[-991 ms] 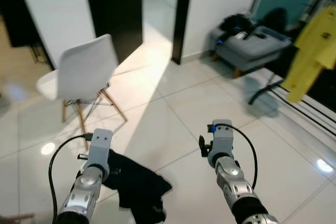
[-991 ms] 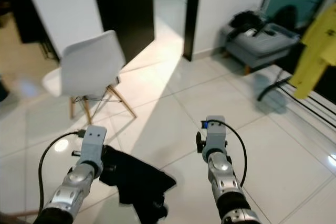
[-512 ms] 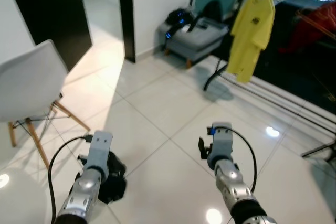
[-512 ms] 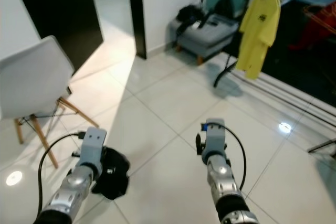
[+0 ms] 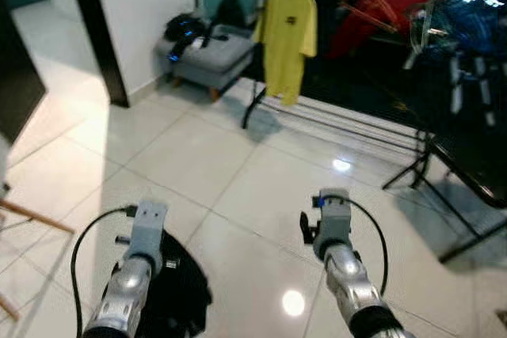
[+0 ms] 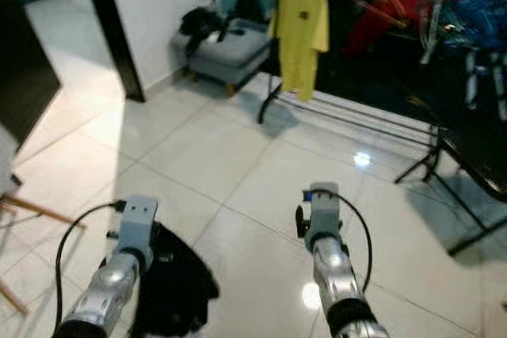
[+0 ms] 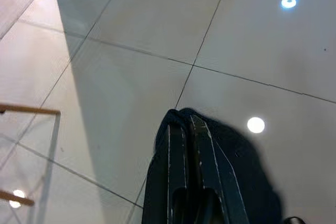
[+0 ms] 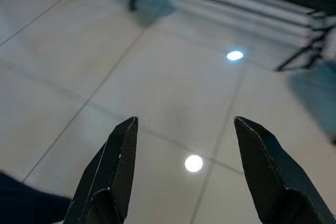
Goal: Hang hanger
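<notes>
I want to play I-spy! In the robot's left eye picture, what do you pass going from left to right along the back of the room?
Grey footstool with black stuff on it → yellow T-shirt hanging on the clothes rack → red garment → blue clothes.

My head views are bright but softly blurred, with ceiling lamps glaring as white spots on the glossy floor tiles (image 5: pixel 198 156). Daylight from my left casts a broad shadow band, and the clothes rack (image 5: pixel 372 5) stays dim.
</notes>
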`<state>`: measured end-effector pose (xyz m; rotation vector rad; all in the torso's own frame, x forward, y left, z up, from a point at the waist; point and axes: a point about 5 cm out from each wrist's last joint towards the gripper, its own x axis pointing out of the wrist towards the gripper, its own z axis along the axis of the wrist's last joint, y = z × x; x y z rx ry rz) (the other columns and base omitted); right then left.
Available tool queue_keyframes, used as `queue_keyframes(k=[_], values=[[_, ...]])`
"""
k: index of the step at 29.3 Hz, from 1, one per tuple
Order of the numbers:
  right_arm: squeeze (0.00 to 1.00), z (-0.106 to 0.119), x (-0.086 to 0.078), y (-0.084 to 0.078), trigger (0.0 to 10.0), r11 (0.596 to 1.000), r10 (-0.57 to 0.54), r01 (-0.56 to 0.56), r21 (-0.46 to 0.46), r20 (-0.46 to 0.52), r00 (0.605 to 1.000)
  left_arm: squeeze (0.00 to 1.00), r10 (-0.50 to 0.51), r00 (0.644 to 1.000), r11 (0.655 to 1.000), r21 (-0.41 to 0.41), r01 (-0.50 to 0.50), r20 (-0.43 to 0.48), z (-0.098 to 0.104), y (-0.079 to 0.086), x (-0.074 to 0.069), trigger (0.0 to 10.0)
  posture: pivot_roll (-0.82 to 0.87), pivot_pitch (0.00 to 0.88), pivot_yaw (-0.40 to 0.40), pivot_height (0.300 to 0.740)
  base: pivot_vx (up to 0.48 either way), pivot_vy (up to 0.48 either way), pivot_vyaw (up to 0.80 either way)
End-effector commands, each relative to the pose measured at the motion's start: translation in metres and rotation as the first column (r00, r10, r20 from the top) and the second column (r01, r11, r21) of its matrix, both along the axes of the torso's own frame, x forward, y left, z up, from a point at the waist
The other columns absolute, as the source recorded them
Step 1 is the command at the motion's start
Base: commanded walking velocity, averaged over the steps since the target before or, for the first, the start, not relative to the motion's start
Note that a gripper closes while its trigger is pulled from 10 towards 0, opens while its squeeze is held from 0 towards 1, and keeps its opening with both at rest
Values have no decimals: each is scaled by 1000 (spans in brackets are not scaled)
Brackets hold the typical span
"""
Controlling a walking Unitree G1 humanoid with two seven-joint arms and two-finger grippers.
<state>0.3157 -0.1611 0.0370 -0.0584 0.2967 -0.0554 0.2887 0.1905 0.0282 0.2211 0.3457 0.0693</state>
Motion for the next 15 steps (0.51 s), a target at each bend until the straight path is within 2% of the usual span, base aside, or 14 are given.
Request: queue_keyframes(k=[1, 13, 15], values=[[0, -9, -7, 5, 10000, 1000, 14, -14, -4, -26, 1000, 0, 16, 1000, 1000, 16, -16, 5, -3, 5, -3, 10000, 17, 69, -30, 740, 0, 0, -800], [0, -16, -14, 10, 10000, 1000, 13, -12, 11, -33, 999, 0, 29, 999, 999, 13, -29, 14, -3, 9, -5, 10000, 19, 67, -25, 740, 0, 0, -800], [0, -14, -13, 13, 10000, 999, 34, -33, 5, -16, 999, 0, 19, 999, 1000, -5, -19, 42, 0, 6, -4, 10000, 18, 62, -32, 740, 0, 0, 0]])
